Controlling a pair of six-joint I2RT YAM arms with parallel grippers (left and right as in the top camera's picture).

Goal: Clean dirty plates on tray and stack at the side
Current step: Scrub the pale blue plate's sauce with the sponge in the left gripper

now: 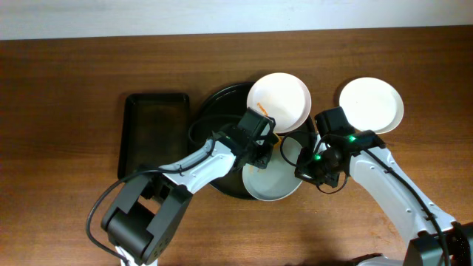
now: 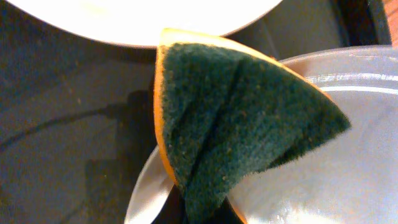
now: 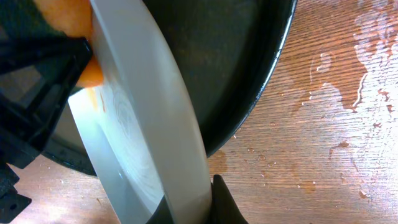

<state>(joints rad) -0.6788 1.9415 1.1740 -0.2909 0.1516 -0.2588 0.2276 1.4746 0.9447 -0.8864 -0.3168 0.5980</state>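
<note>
The round black tray [image 1: 214,111] holds two plates. One white plate [image 1: 278,101] with orange smears leans on its far right rim. My right gripper [image 1: 314,166] is shut on the right rim of the pale-grey plate [image 1: 273,181] at the tray's near edge and holds it tilted; the right wrist view shows this plate [image 3: 149,124] between my fingers [image 3: 193,199]. My left gripper [image 1: 262,144] is shut on a green and orange sponge [image 2: 236,124], whose tip lies over that plate [image 2: 354,162]. A third plate [image 1: 371,103] lies on the table at the right.
A smaller rectangular black tray [image 1: 153,133] lies left of the round tray. The wood table shows wet patches [image 3: 373,37] to the right of the round tray [image 3: 236,56]. The smeared plate's edge [image 2: 143,15] is just beyond the sponge.
</note>
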